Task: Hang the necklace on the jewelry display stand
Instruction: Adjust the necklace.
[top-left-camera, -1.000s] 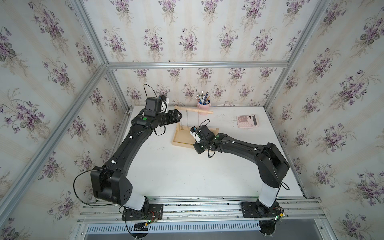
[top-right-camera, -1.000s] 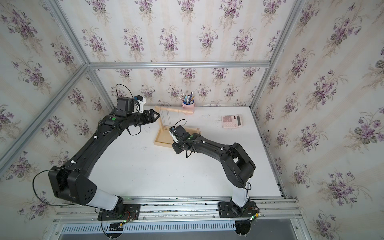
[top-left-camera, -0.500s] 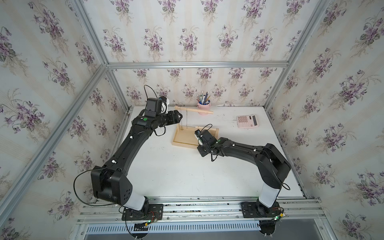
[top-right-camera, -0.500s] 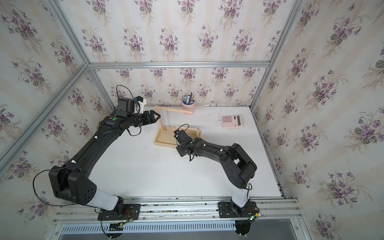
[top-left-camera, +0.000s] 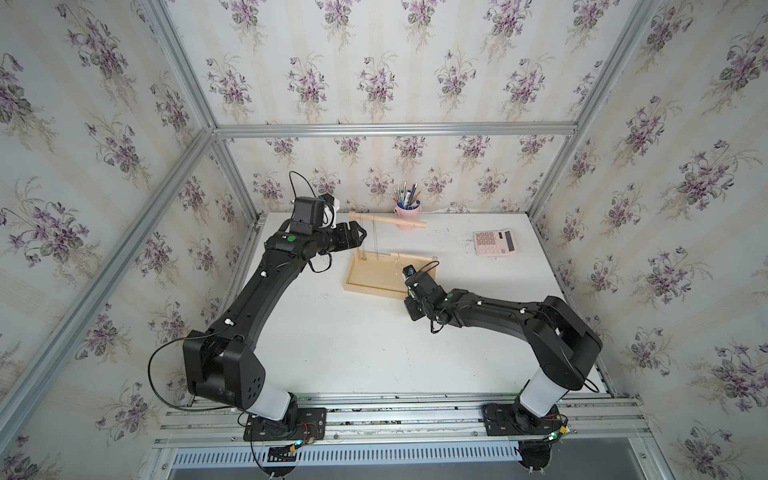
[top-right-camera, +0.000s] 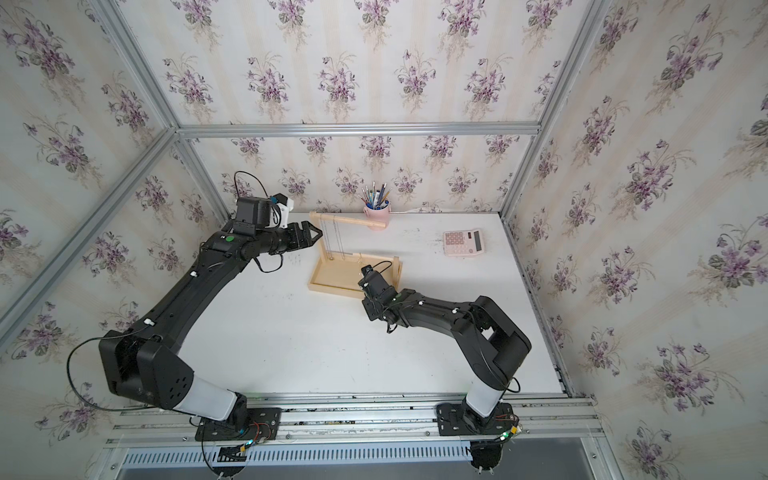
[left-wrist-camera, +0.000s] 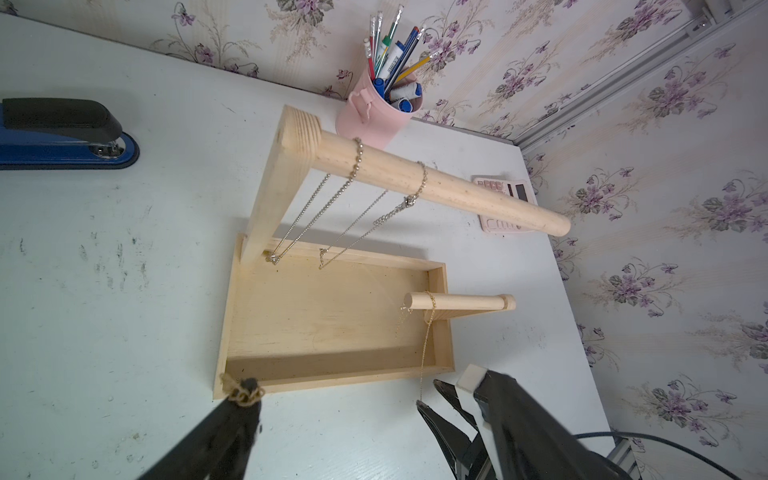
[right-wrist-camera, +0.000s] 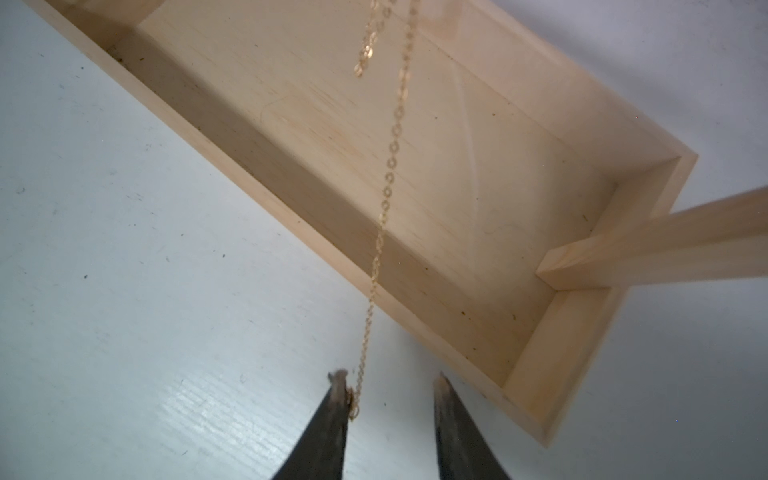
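My right hand (right-wrist-camera: 390, 378): jaws parted, narrow gap, nothing clamped. The end of the gold necklace (right-wrist-camera: 384, 199) just touches one fingertip (right-wrist-camera: 336, 399). The hand sits just outside the long tray wall of the jewelry display stand (left-wrist-camera: 316, 320), near the corner with the short post. Bare white bench (top-left-camera: 353, 345) on my side of the tray, free room there.

The necklace runs from that fingertip up over the tray wall to the short low bar (left-wrist-camera: 457, 302). It's draped over it, loose end dangling.

My left hand (top-right-camera: 318, 233): spread wide, nothing between the jaws, raised beside the tall-post end of the top bar (left-wrist-camera: 436, 187). Small gold tangle (left-wrist-camera: 242, 392) stuck on its fingertip.

Counts: 2 bars, 2 silver chains (left-wrist-camera: 353, 166) on the top bar, 1 gold necklace.

Around: 1 pink pen cup (left-wrist-camera: 370, 116) behind the top bar, 1 pink calculator (top-left-camera: 495, 243) well apart, 1 blue stapler (left-wrist-camera: 62, 137). Walls close on three sides.
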